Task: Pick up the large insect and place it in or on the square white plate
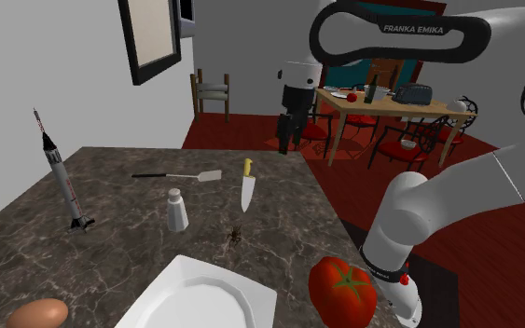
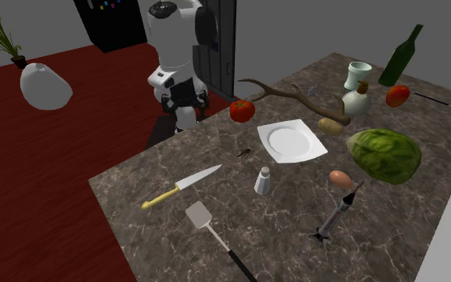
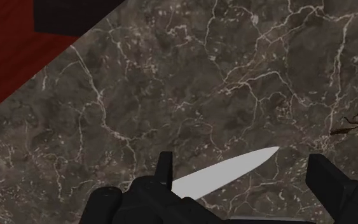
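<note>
Countertop (image 3: 171,83): dark brown, marbled stone look with white veining. Its edge runs diagonally, with red floor (image 3: 6,57) beyond it. A dark block (image 3: 75,16) sits past the same edge, next to the red floor.

Gripper (image 3: 241,162): both black fingers stand well apart with nothing clasped.

Knife blade (image 3: 225,170): pale, pointed, lying flat on the countertop in the gap between the fingers. Its tip points toward the insect side, and its base is hidden behind the gripper body.

Insect (image 3: 355,124): brown and thin-legged, on the stone beyond the blade tip, outside the finger gap. It is partly cut off by the frame edge.
</note>
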